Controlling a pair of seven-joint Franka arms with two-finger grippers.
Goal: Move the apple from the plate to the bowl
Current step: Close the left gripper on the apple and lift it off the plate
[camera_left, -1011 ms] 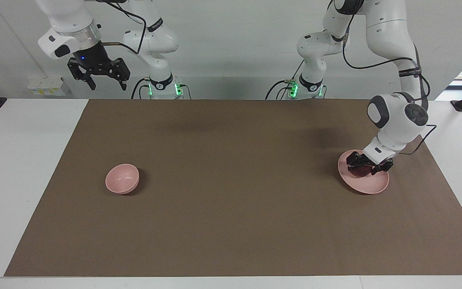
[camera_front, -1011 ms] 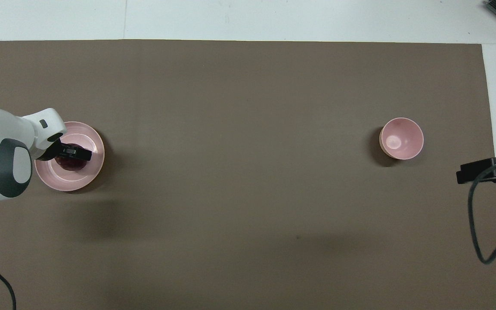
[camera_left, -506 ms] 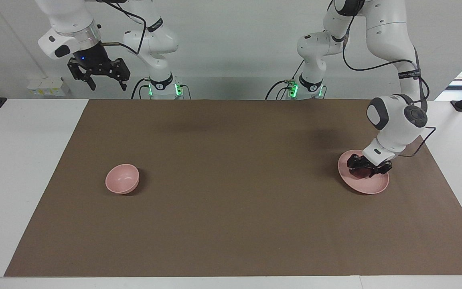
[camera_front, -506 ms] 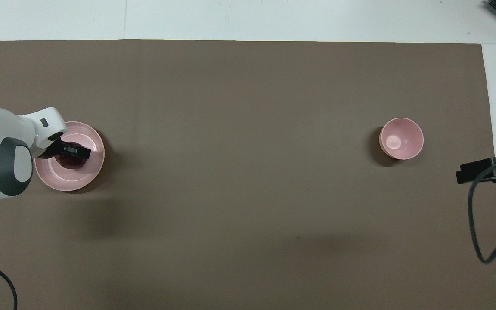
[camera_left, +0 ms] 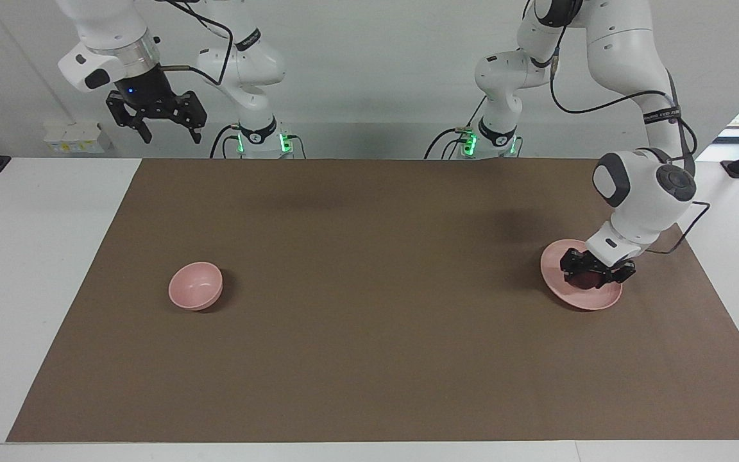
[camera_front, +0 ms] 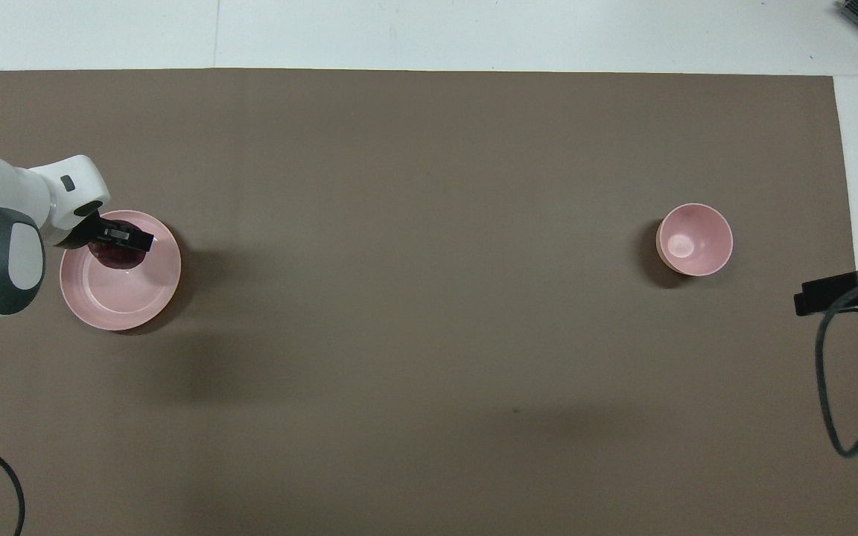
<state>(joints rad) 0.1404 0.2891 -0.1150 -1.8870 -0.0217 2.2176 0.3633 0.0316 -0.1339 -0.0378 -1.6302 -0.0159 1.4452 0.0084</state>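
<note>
Left end effector (camera_left: 594, 277) has clamped the round glossy apple (camera_left: 584, 280) over the smooth plate (camera_left: 575, 296); right end effector (camera_left: 164, 128) wide.

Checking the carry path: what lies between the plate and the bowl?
Only bare brown mat lies between plate and bowl, as the overhead view shows.

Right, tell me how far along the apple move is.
Done: the left gripper has shut on the apple. In hand: the apple sits in that grip just over the plate. Left: carry it along the table to the bowl at the right arm's end and let go. The right gripper waits open, raised.
</note>
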